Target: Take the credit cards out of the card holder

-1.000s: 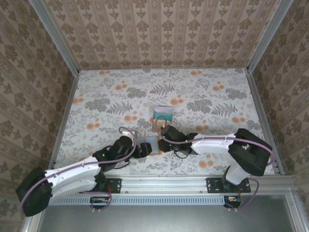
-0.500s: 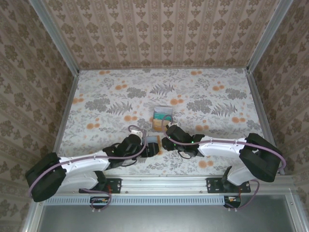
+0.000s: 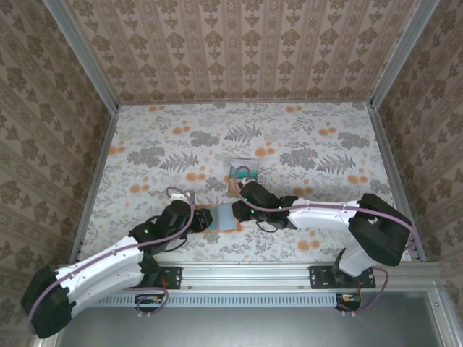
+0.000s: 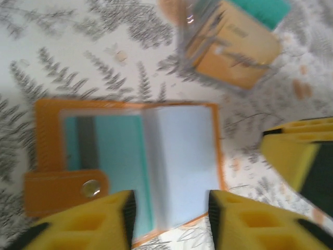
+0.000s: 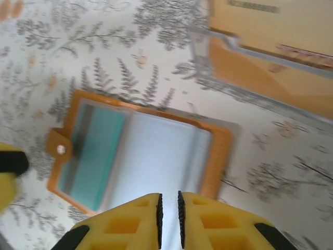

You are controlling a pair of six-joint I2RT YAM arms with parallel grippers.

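Your card holder lies open and flat on the table, near the front edge, between the two arms. The left wrist view gives you its orange border, a snap tab at the left end, and a teal card with a dark stripe sitting in the left pocket. On the right side there's a pale grey-blue pocket. Your left fingers are partly open with a clear gap, straddling the holder's near edge. Nothing is visibly gripped, and I can't tell if they touch it. Your right fingers are all but closed, just a thin slit, with the tips over the edge of the pale pocket. I can't tell whether anything thin is pinched there. From overhead, both sets of fingers sit right at the holder, the left at its left end and the right at its right end. Just beyond the holder sits a clear box holding an orange-tan card, with a second teal card behind it.
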